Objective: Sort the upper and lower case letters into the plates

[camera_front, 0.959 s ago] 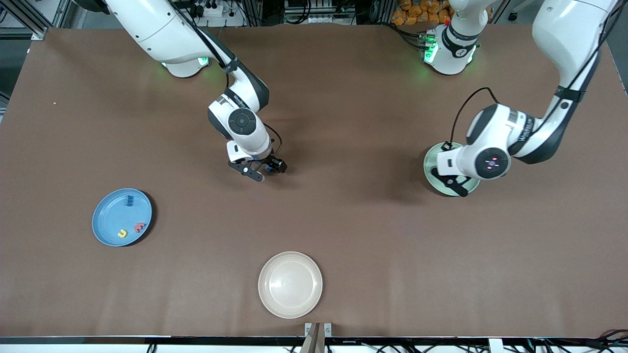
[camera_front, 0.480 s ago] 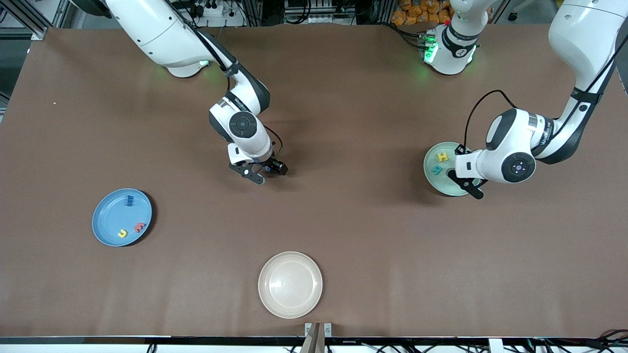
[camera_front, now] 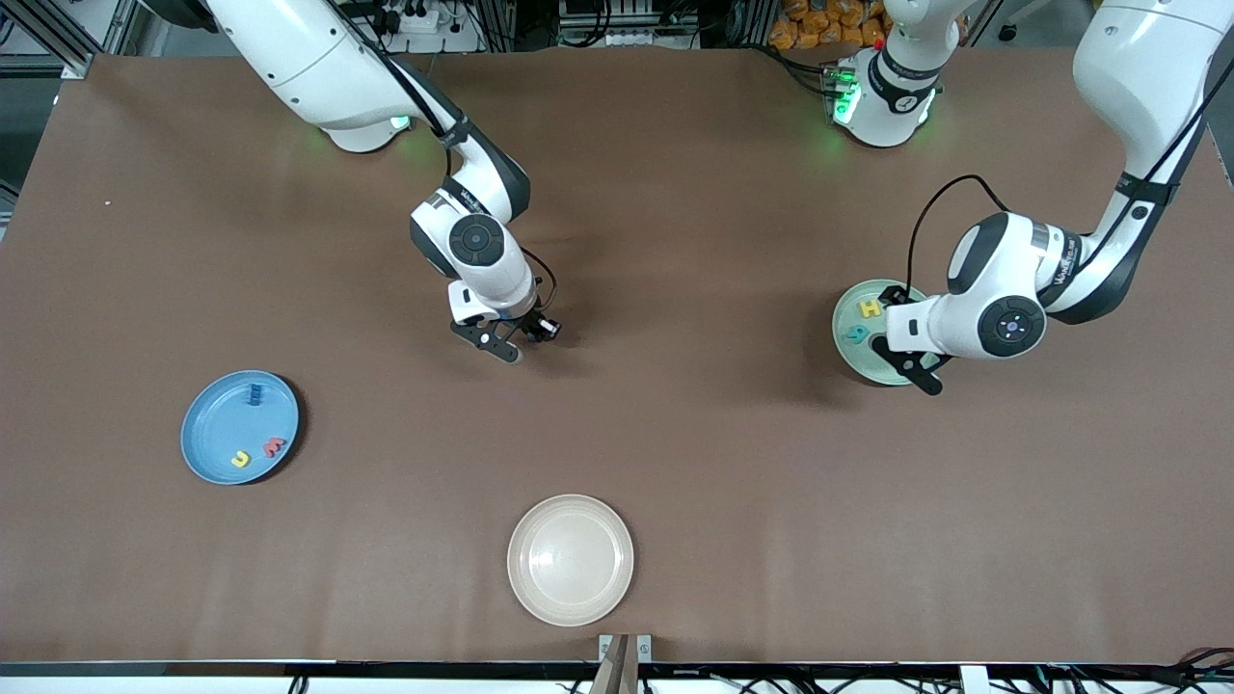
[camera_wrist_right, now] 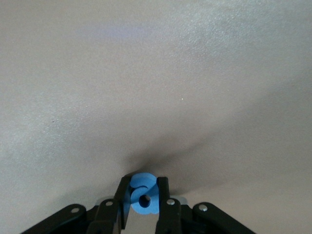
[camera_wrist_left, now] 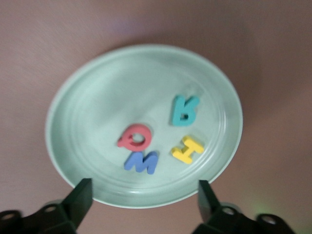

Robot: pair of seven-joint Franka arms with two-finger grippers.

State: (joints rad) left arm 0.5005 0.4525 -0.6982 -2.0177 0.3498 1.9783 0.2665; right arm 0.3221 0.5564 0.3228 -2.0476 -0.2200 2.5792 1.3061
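Since prev frame: my right hand (camera_wrist_right: 143, 202) has clenched on blue letter (camera_wrist_right: 144, 193) at desk centre; left hand (camera_wrist_left: 141, 195), released, hangs over mint plate (camera_front: 848, 355) holding four caps. Blue plate (camera_front: 207, 453) next, I'd say.

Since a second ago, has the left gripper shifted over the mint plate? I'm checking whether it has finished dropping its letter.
Yes. The left gripper has moved toward the left arm's end of the table, uncovering part of the mint green plate, its fingers open.
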